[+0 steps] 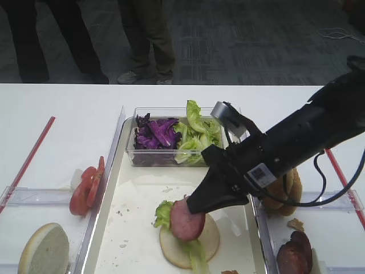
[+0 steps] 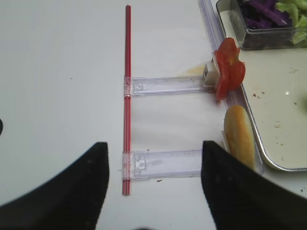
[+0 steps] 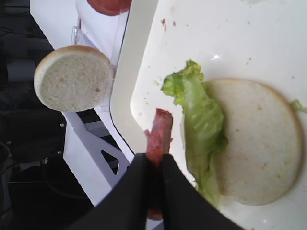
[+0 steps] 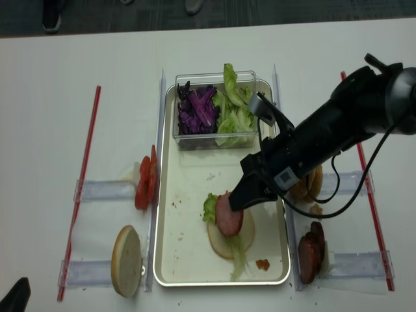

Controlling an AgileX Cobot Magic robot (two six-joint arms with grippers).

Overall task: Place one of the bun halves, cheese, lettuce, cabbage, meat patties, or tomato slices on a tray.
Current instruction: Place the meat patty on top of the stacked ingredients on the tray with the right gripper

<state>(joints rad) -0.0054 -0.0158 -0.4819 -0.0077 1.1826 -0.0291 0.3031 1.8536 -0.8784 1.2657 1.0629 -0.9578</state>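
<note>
From the high camera, my right gripper (image 1: 191,212) is clenched on a meat patty (image 1: 187,221), which hangs tilted over the bun half (image 1: 190,242) on the tray (image 1: 128,171). A leaf of lettuce (image 1: 164,214) already lies across that bun. The tub of cabbage (image 1: 155,132) sits at the far end of the tray, close by my right arm.

My right wrist view shows it better: the patty (image 3: 159,134) is pinched edge-on between my jaws, standing almost upright, and it sits beside the lettuce (image 3: 200,129) rather than over the middle of the bun (image 3: 256,143). That's the worry. If I let go like this, I reckon it drops on its edge and rolls or flops onto the bare tray, maybe dragging the leaf off with it.

In the left wrist view, my left gripper (image 2: 154,163) hangs with its jaws apart, holding nothing, over bare table. Tomato slices (image 2: 228,72) stand in their holder just ahead.

The second high camera confirms it: the patty (image 4: 229,214) overlaps only the bun's far part, so a lean that way is the risk.
</note>
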